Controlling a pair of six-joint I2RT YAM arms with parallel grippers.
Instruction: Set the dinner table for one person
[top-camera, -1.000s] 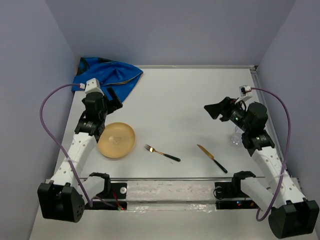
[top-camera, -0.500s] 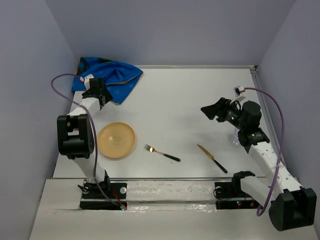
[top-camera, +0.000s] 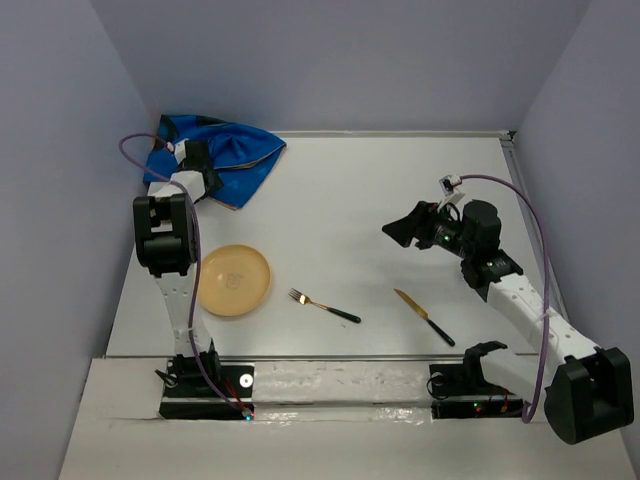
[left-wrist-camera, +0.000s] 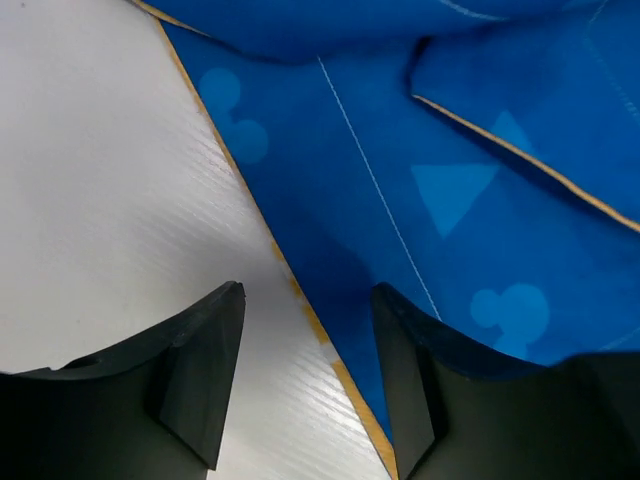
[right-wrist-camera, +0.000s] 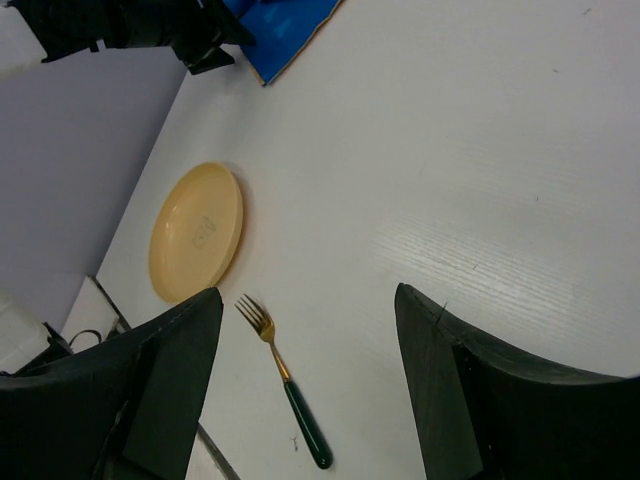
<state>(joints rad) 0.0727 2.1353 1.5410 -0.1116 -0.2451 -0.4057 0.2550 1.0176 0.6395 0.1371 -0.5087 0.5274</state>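
The step in hand looks like fetching the blue placemat (top-camera: 240, 155), which lies bunched on the white worktop (top-camera: 360, 190); the worktop spreads out from under it toward the arms. The left gripper (left-wrist-camera: 308, 310) has its jaws parted astride the placemat's gold-trimmed edge, pinching nothing. The right gripper (top-camera: 405, 228), well right of the placemat, hangs released and empty. Next, the left jaws probably need to clamp that hem and then pull the placemat out flat.

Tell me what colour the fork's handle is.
Dark green handle on the fork, with a gold head; the right wrist view shows it best.
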